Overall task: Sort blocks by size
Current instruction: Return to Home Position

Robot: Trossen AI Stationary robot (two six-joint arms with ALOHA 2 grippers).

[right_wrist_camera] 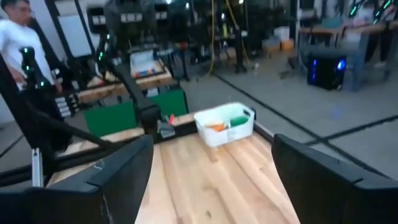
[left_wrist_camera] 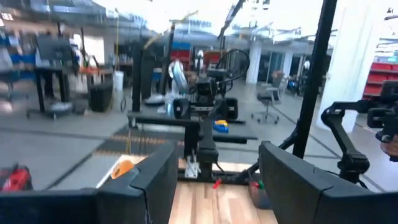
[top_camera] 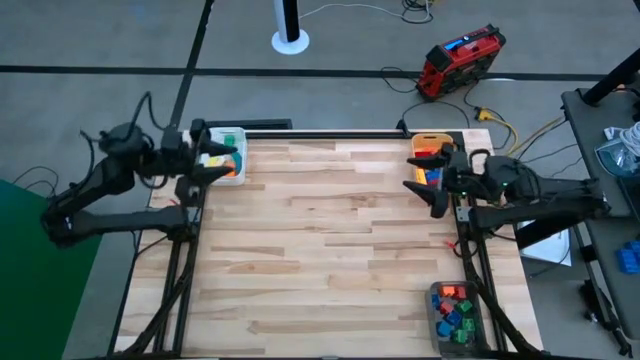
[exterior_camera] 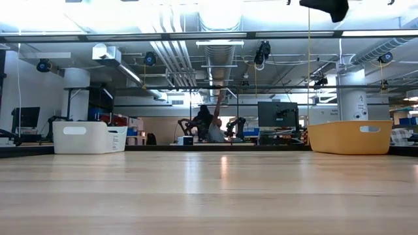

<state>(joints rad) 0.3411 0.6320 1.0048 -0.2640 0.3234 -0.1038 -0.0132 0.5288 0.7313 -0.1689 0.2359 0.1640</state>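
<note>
The blocks lie in three bins. A white bin at the far left corner holds green and orange-yellow blocks. An orange bin at the far right holds red and blue blocks. A grey bin at the near right holds several red, blue and green blocks. My left gripper hovers open over the white bin's near part, with nothing between its fingers. My right gripper hovers open at the orange bin's near left side, also with nothing between its fingers.
The wooden tabletop lies bare between the bins. In the low view the white bin and the orange bin stand at the table's far edge. A person stands in the room beyond the table.
</note>
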